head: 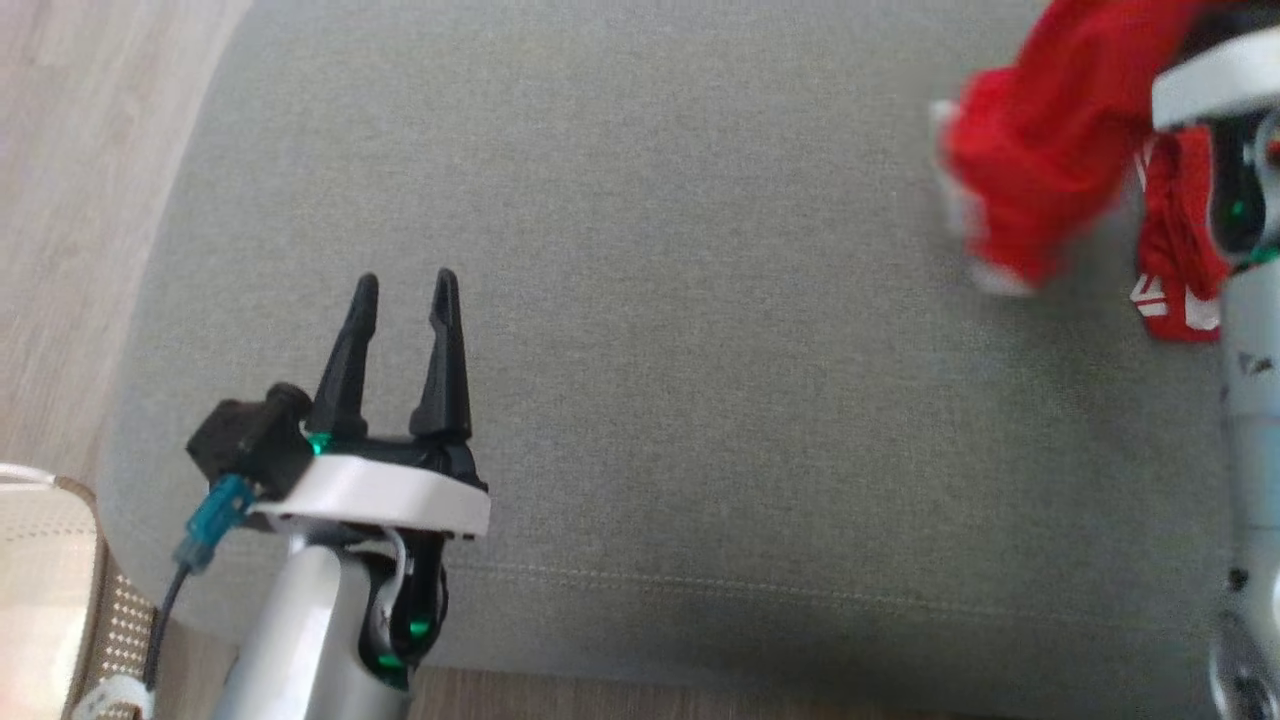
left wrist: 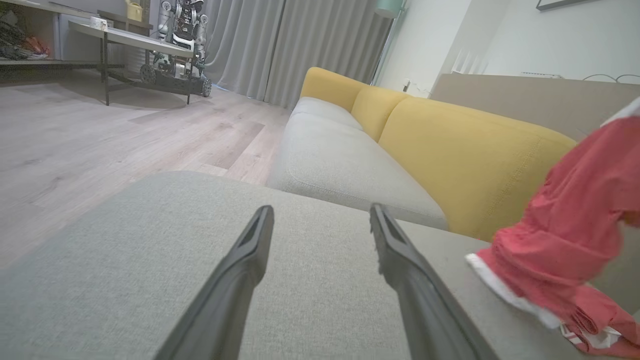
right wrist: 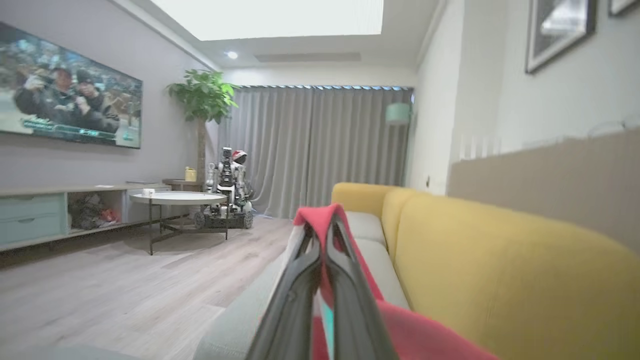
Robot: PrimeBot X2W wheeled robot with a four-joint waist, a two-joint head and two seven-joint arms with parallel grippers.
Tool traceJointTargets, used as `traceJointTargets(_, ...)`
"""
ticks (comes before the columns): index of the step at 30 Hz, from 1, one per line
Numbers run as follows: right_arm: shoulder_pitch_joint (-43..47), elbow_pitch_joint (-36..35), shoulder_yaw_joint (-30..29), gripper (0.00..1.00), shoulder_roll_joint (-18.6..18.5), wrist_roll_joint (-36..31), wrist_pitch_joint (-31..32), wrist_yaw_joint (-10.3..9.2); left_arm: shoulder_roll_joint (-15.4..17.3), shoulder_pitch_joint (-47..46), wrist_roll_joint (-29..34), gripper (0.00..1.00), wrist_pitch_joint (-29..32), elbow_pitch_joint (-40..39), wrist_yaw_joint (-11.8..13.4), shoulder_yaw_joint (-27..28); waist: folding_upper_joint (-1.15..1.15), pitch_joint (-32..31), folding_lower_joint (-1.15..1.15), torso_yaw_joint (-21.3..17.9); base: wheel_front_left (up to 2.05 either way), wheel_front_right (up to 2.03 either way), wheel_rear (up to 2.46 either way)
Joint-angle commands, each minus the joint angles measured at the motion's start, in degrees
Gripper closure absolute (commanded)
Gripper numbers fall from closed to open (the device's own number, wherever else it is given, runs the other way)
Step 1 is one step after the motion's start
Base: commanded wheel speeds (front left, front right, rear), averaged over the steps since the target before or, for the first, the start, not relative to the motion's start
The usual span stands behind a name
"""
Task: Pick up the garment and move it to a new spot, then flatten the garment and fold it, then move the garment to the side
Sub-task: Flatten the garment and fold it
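Garment: crumpled red fabric garment with white trim hangs at the far right of the grey fabric seat cushion.
Right gripper: jaws pressed together, pinching the red cloth.
Left gripper: jaws spread, empty.
Advice: lift the trailing end clear, then carry it to the open middle.

A yellow sofa sits at the lower right; a television hangs upper left, a plant beside grey curtains.
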Motion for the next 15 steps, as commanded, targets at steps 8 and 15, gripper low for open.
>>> traceJointTargets(8, -2.09, -3.6, 21.54, 1.0, -0.65, -5.19, 4.94, -0.01, 0.47, 0.42, -0.97, 0.0, -0.29, -2.16, 0.72, 1.12, 0.0, -0.77, 0.0, 2.45, 0.0, 0.0, 0.0)
traceJointTargets(15, 2.38, 8.32, 40.29, 1.0, -0.32, 0.36, 6.15, -0.01, 0.47, -0.99, -1.7, 0.0, -0.29, -2.43, 0.83, 0.38, 0.0, 1.24, 0.0, 4.99, 0.0, 0.0, 0.0)
